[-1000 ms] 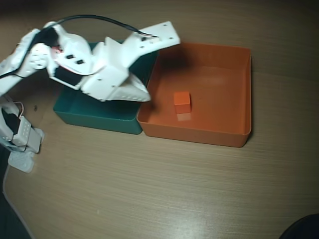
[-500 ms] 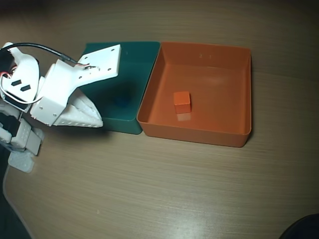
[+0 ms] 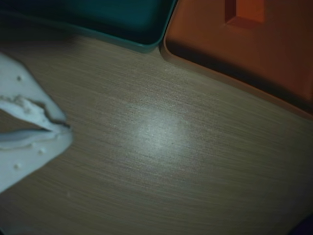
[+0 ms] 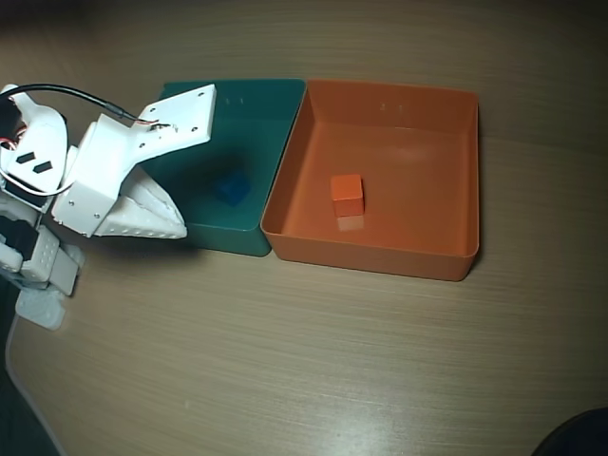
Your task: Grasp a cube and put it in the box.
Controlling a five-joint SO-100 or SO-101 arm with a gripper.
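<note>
overhead view, left to right: white arm w/ black cable sits at the far left edge, its hand pointing right, over the left end of the green tray and the wood surface just below it. fingers look pressed together w/ nothing between them; in the wrist view the hand shows at the left edge, tips meeting, empty, above bare surface.

next right, green tray holds a small blue cube near its middle. tray's right wall touches the box, side by side.

the cube rests on the box floor, a bit left of centre, apart from all walls, well apart from the hand. wrist view: green tray top left, box top right, the cube cut off by the top edge.
</note>
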